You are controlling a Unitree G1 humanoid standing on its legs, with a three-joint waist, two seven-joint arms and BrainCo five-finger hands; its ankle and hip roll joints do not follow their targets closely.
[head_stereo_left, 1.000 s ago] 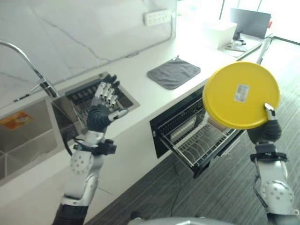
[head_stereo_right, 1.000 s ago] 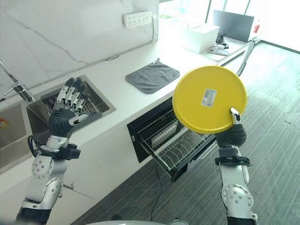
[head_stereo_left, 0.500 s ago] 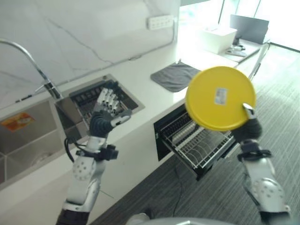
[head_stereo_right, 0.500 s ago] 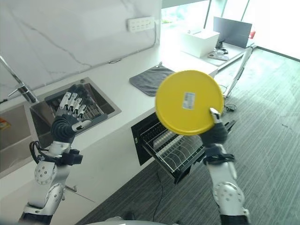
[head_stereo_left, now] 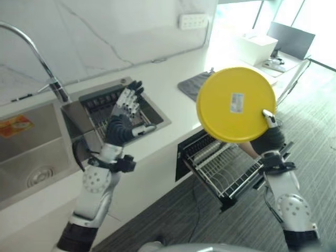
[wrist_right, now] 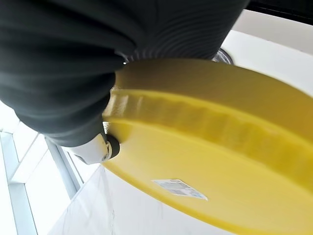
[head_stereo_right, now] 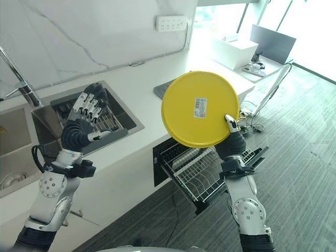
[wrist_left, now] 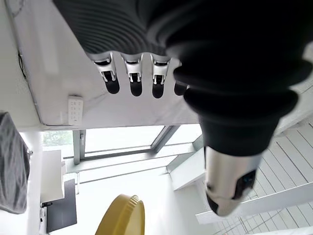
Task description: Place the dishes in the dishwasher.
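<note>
Right hand (head_stereo_right: pixel 232 140): clamped on the yellow plate's (head_stereo_right: pixel 199 109) lower rim, plate upright above the open dishwasher rack (head_stereo_right: pixel 202 176)
Left hand (head_stereo_right: pixel 84 122): fingers spread, idle over the sink (head_stereo_left: pixel 31 152)
Technique: lower edge-first between the tines, then let go

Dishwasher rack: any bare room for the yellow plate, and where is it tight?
The pulled-out dishwasher rack looks empty: bare wire rows from its front edge back to the cabinet opening. The counter strip between the sink and grey cloth is bare too. The right hand holds the yellow plate above the rack; the sink holds no dishes.
</note>
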